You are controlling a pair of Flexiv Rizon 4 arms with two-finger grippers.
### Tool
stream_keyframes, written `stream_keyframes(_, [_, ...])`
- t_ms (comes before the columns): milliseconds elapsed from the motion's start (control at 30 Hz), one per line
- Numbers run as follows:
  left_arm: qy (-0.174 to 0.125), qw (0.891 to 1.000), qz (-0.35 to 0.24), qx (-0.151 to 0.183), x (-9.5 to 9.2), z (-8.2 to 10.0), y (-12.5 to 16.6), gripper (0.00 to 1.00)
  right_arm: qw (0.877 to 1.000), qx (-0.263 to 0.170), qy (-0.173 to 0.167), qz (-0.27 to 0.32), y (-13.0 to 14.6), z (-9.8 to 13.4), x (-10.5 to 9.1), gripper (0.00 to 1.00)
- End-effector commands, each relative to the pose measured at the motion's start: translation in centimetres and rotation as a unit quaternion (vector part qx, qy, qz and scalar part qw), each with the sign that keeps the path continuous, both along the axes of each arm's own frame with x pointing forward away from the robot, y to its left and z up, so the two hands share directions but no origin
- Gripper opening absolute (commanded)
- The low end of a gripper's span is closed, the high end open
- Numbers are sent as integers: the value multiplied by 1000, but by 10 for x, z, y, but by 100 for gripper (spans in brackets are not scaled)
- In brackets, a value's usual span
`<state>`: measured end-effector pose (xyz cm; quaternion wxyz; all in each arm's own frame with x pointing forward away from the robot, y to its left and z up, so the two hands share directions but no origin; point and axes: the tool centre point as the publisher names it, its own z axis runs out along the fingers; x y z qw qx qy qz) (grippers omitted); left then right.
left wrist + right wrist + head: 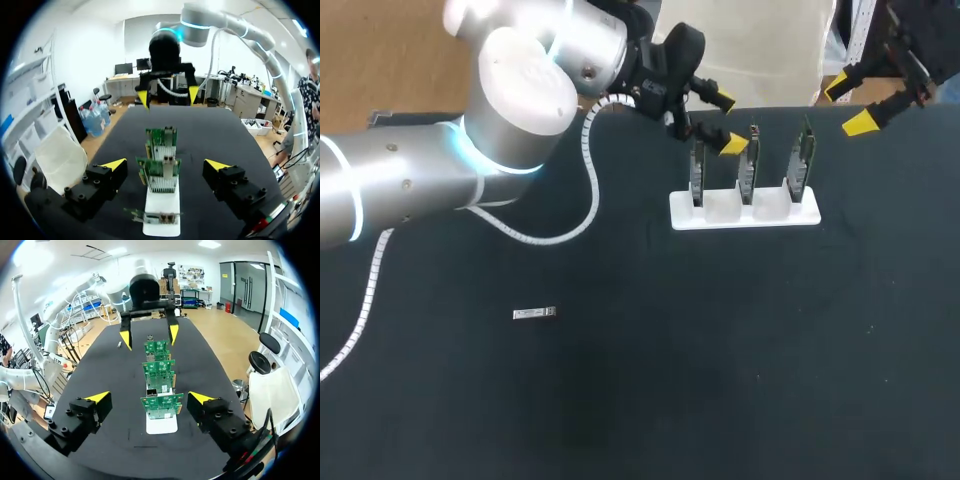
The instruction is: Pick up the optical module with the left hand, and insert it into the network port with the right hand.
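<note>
The optical module (pixel 534 313), a small silver bar, lies flat on the black table left of centre; in the right wrist view the module (pixel 119 344) shows far beyond the cards. Three green network cards (pixel 748 165) stand upright in a white holder (pixel 745 213). My left gripper (pixel 727 122) hangs open at the holder's left end, with nothing between its yellow tips. My right gripper (pixel 848 105) is open and empty above the holder's right end. The two grippers face each other along the row of cards (pixel 162 172) (pixel 161 405).
The black table (pixel 720 380) spreads wide in front of the holder. My left arm (pixel 410 185) and its white cable (pixel 570 225) cross the table's left part, behind the module.
</note>
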<state>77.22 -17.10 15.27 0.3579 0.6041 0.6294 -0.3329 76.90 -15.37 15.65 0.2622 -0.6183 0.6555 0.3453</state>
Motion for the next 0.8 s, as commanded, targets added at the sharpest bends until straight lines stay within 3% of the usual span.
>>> stream_keyframes(33, [-22, 1000, 2, -11, -7, 20, 5, 100, 1000, 0, -2, -2, 0, 0, -3, 100])
stream_keyframes(267, [-80, 996, 28, -5, -9, 64, 36, 100, 1000, 0, -2, -2, 0, 0, -3, 100])
stream_keyframes(467, [-137, 986, 77, 56, -20, 97, 89, 100, 1000, 0, -2, -2, 0, 0, -3, 100])
stream_keyframes(633, [-147, 977, 112, 111, -36, 110, 132, 100, 1000, 0, -2, -2, 0, 0, -3, 100])
stream_keyframes(800, [-129, 969, 130, 166, -57, 110, 172, 100, 1000, 0, -2, -2, 0, 0, -3, 100])
